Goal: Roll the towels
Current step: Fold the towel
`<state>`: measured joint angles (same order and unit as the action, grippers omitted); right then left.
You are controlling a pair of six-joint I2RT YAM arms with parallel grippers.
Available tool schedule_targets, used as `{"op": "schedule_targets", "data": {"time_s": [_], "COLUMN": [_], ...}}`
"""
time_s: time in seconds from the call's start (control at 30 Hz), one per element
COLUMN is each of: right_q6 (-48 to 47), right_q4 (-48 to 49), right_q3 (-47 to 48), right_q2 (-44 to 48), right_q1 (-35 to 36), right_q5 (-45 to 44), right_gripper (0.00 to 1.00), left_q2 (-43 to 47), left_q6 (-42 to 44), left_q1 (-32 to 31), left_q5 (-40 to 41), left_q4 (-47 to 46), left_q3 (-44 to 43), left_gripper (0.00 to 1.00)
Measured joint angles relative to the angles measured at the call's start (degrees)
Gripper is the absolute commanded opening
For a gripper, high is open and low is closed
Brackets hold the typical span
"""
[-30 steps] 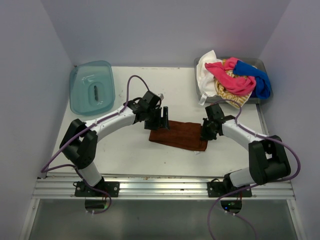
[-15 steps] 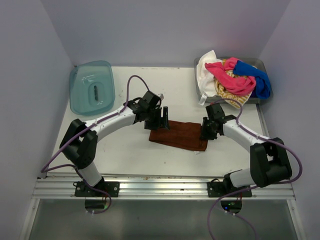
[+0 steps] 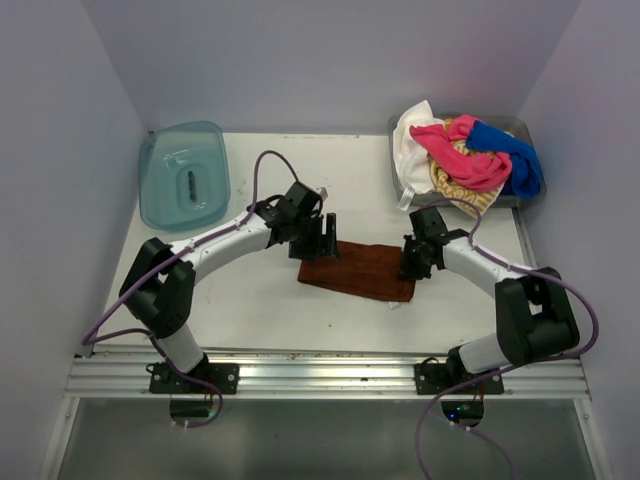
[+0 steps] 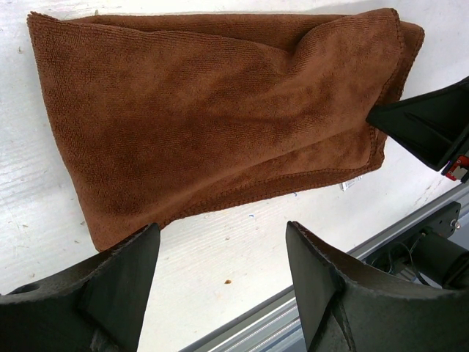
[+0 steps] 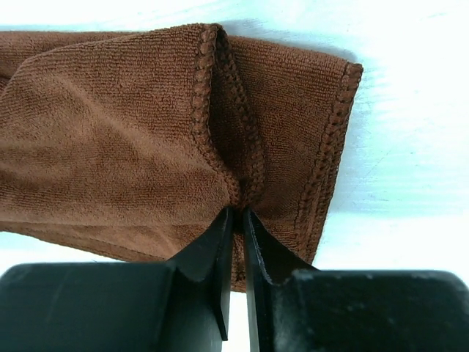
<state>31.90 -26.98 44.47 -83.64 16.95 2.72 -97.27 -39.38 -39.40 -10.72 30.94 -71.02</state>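
Jaws of the right gripper (image 5: 237, 213) have just re-closed, seemingly pinching the rust-brown towel (image 3: 360, 268), flat between both arms, at its three-o'clock end; left gripper (image 4: 220, 231) hangs spread at nine o'clock. Rolling can begin.

No writing can be read; the tiny white tag (image 4: 347, 184) by the brown towel (image 4: 220, 110) is illegible.
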Motion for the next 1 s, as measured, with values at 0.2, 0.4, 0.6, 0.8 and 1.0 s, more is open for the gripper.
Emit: {"op": "schedule_targets", "data": {"time_s": [0.2, 0.4, 0.6, 0.8, 1.0], "right_q6": [0.1, -0.1, 0.0, 0.0, 0.0], "right_q4": [-0.4, -0.6, -0.8, -2.4, -4.5], "right_q3": [0.5, 1.0, 1.0, 1.5, 3.9], "right_q2": [0.5, 0.6, 1.0, 5.4, 10.1], "right_q1": [0.0, 0.0, 0.0, 0.0, 0.0], "right_q5": [-0.2, -0.2, -0.2, -0.7, -2.0], "right_gripper": [0.17, 0.0, 0.0, 0.0, 0.0], "left_q2": [-0.3, -0.7, -0.7, -0.7, -0.7], "left_q6": [0.1, 0.6, 1.0, 1.0, 1.1], "left_q1": [0.0, 0.0, 0.0, 0.0, 0.0], "left_q5": [-0.2, -0.5, -0.5, -0.5, -0.5], "left_q4": [0.0, 0.0, 0.0, 0.2, 0.4], "left_q3": [0.0, 0.0, 0.0, -0.3, -1.4], "left_gripper": [0.73, 0.73, 0.73, 0.73, 0.73]}}
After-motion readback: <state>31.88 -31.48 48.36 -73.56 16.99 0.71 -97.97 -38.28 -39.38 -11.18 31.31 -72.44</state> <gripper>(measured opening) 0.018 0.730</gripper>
